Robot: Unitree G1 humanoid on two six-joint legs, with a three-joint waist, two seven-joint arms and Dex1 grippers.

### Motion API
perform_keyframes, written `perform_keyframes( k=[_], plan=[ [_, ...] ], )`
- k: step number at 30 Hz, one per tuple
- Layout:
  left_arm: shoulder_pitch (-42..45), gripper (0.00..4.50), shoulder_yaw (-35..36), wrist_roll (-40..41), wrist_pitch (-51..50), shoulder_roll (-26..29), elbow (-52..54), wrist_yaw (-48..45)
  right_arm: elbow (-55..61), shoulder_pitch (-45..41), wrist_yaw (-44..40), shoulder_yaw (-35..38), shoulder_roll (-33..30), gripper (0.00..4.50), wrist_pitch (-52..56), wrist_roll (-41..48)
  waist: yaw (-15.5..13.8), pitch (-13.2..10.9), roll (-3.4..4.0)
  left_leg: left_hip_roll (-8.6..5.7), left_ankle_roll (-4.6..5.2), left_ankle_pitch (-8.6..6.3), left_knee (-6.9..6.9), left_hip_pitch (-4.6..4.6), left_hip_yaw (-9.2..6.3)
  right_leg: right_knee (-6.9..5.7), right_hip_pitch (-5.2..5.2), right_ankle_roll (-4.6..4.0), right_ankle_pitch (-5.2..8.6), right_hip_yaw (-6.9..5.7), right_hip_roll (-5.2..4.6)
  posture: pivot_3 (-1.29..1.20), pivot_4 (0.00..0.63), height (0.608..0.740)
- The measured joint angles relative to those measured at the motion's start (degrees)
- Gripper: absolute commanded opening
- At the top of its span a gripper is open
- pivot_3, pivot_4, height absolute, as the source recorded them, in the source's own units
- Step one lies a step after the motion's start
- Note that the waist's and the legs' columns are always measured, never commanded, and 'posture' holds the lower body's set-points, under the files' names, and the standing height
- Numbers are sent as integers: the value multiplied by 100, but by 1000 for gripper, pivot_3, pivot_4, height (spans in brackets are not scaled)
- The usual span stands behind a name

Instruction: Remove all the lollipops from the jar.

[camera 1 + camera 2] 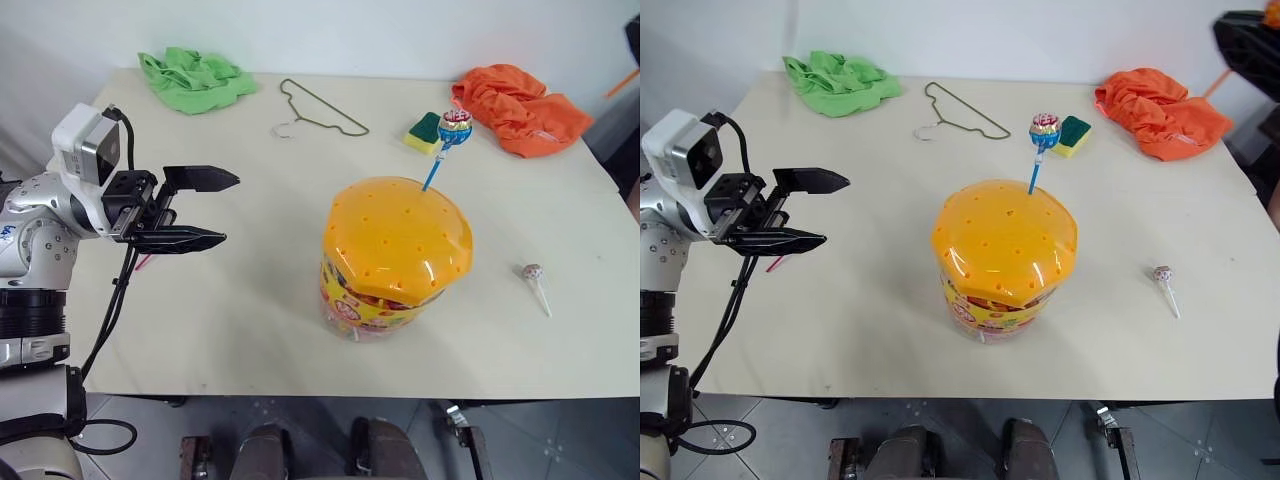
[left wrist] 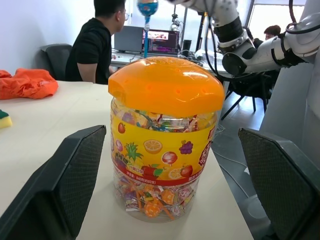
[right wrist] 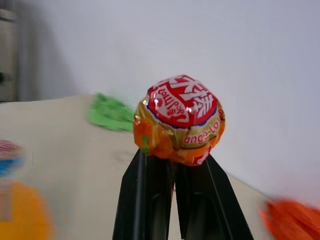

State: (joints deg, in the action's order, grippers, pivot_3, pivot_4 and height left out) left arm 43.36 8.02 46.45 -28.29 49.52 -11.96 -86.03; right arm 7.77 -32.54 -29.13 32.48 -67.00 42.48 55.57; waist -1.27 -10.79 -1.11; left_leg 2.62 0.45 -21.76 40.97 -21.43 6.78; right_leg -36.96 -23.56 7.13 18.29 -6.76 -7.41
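The jar (image 1: 395, 255), a clear tub with a fruit label and a holed orange domed lid, stands mid-table. One lollipop (image 1: 455, 128) on a blue stick rises upright from the lid's far side. Another lollipop (image 1: 534, 273) on a white stick lies on the table to the jar's right. My right gripper (image 3: 175, 160) is shut on a lollipop (image 3: 179, 120) in an orange and red wrapper, held up in the air; its orange stick (image 1: 622, 83) shows at the far right edge. My left gripper (image 1: 200, 208) hovers open left of the jar, level and pointing at it.
At the back of the table lie a green cloth (image 1: 195, 80), a wire hanger (image 1: 320, 112), a yellow-green sponge (image 1: 425, 133) and an orange cloth (image 1: 520, 108). A small pink thing (image 1: 143, 262) lies under my left gripper. A person (image 2: 95, 45) sits beyond the table.
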Motion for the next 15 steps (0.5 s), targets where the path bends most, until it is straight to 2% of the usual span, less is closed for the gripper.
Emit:
perform_keyframes(
  k=[3, 7, 10, 15],
  plan=[
    [-19, 4500, 18, 1, 0, -1, 20, 1, -1188, 22, 99, -1041, -50, 28, 256, -968, 37, 5, -8, 4, 0, 0, 0, 1, 2, 0, -1, 0, 0, 1, 2, 0, 150, 740],
    [-75, 4500, 54, 2, -1, 8, 58, 2, -2643, -472, 81, -2312, 803, 28, 260, -1972, 157, -13, 23, 2, -1, 0, -7, -10, 9, -3, -19, 0, 0, 5, 2, 0, 150, 740],
    [-124, 4500, 88, 6, -18, 20, 123, 3, -3765, -1227, 49, -2777, 1384, 28, 126, -2561, 234, -26, 54, 1, -1, 1, -18, -14, 12, -4, -32, -1, 1, 5, 2, 0, 150, 740],
    [-239, 4500, 215, 13, -59, 60, 263, 6, -5620, -2204, 78, -2971, 1970, 28, -507, -3418, 328, -26, 54, 0, -1, 1, -26, -14, 10, -3, -33, -2, 1, 2, 0, 0, 150, 740]
  ],
)
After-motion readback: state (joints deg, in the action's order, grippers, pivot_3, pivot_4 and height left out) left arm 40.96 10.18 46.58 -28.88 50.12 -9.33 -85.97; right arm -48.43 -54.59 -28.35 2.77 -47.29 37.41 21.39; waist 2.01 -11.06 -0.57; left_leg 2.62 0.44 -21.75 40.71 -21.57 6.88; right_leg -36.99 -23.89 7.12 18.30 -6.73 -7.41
